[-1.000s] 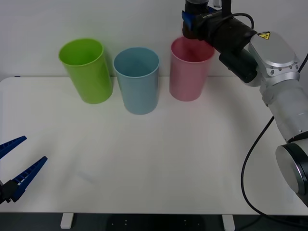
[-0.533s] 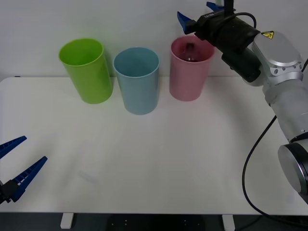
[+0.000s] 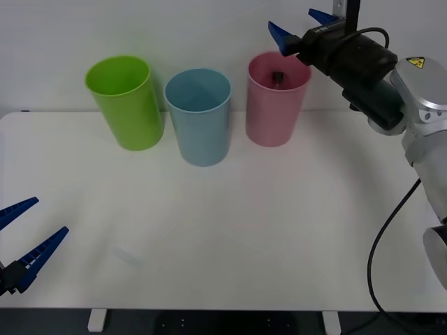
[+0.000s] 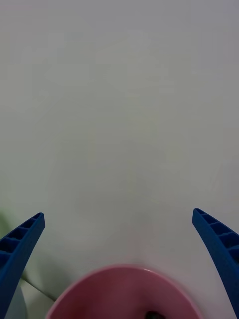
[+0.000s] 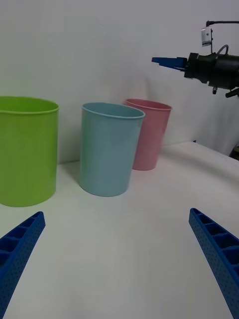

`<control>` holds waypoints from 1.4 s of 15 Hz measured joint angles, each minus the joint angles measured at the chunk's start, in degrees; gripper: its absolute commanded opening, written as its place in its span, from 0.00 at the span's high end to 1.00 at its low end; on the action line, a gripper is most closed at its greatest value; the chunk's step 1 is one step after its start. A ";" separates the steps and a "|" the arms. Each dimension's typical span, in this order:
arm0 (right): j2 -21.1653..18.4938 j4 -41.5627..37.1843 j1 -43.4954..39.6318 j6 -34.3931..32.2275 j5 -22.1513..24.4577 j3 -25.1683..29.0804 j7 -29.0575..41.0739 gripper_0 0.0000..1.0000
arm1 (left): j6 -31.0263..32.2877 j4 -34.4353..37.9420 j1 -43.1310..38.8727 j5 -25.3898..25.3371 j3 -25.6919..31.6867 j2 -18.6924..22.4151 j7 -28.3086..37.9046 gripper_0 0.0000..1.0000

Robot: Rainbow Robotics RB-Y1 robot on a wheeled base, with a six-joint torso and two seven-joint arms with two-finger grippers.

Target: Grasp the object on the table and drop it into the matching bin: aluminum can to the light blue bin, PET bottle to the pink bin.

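On the white table point(image 3: 230, 230), the PET bottle point(image 3: 277, 77) seemingly stands cap-up inside the pink bin point(image 3: 274, 112), right pincer point(image 3: 302, 26) wide above.

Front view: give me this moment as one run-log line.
PET bottle: inside pink bin | right gripper: open, above pink bin rim | left gripper: open, parked at table near edge | light blue bin: untouched

No legible text or nos. anywhere. Only sign: yellow triangular warning sticker point(image 3: 420, 61) on right arm's silver joint housing, just behind the right pincer point(image 3: 300, 24); symbol too small to make out.
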State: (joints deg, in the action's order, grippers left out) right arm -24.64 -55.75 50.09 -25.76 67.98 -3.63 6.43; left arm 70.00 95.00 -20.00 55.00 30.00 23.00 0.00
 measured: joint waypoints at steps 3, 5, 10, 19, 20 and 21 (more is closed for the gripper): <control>-1.79 -5.74 -4.74 -0.80 -1.52 0.02 0.17 0.00 | 0.00 0.00 0.00 0.00 0.00 0.00 0.00 0.00; -3.03 -9.24 -7.88 -1.57 -2.80 0.00 0.32 0.00 | 0.00 0.00 0.00 0.00 0.00 0.00 0.00 0.00; -6.42 -17.16 -16.50 -3.89 -6.46 0.02 -0.31 0.00 | 0.00 0.00 0.00 0.00 0.00 0.00 0.00 0.00; -9.83 -24.40 -31.79 -19.64 -10.24 8.82 -4.26 0.00 | 0.00 0.00 0.00 0.00 0.00 0.00 0.00 0.00; -9.89 -24.40 -32.95 -21.57 -10.24 10.04 -4.77 0.00 | 0.00 0.00 0.00 0.00 0.00 0.00 0.00 0.00; -9.90 -24.37 -34.25 -23.75 -10.24 11.38 -5.37 0.00 | 0.00 0.00 0.00 0.00 0.00 0.00 0.00 0.00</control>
State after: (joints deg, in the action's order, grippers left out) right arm -34.54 -80.12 15.85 -49.51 57.74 7.75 1.06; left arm 70.00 95.00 -20.00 55.00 30.00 23.00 0.00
